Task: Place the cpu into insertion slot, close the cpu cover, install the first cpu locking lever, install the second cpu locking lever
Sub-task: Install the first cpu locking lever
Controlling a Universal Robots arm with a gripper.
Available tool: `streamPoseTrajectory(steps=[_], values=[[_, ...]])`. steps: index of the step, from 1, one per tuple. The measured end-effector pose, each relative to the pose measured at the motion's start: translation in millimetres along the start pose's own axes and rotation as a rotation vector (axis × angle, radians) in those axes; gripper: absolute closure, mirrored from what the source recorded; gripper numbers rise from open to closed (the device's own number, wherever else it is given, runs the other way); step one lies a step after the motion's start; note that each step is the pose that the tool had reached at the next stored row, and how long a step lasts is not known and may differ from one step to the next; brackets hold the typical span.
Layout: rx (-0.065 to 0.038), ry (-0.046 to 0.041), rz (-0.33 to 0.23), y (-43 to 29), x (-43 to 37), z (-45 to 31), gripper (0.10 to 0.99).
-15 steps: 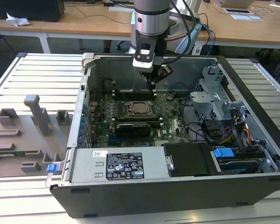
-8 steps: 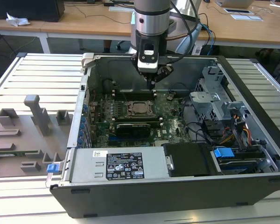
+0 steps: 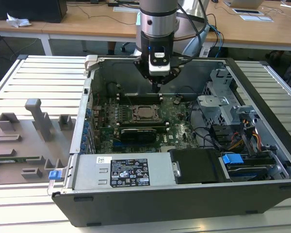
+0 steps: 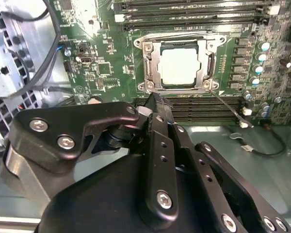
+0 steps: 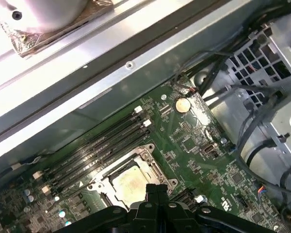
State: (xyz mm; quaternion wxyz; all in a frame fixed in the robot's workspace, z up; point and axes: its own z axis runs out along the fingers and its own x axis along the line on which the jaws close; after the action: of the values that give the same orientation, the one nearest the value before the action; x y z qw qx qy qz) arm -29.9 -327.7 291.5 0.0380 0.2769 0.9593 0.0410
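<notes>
Slatted metal bench (image 3: 39,73) carrying an open computer case (image 3: 184,199), gripper (image 3: 156,86) poised low over the green motherboard (image 4: 111,73), fingers (image 4: 159,126) pressed together on nothing, cpu (image 4: 180,67) lying in the insertion slot (image 4: 212,64) just beyond the fingertips, cpu cover (image 4: 153,65) down around it.

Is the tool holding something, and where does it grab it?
Nothing is held. The tool hangs shut and empty, close to the cpu seated on the green board.
</notes>
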Motion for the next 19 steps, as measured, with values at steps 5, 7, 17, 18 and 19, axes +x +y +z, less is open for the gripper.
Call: streamPoseTrajectory(steps=[5,7,17,18,19], values=[[-0.004,0.0077,-0.077,0.0,0.0,0.0,0.980],[-0.005,0.0107,-0.107,0.0,0.0,0.0,0.980],[-0.014,0.0281,-0.280,0.0,0.0,0.0,0.980],[-0.015,0.0298,-0.297,0.0,0.0,0.0,0.980],[-0.016,0.0324,-0.323,0.0,0.0,0.0,0.980]])
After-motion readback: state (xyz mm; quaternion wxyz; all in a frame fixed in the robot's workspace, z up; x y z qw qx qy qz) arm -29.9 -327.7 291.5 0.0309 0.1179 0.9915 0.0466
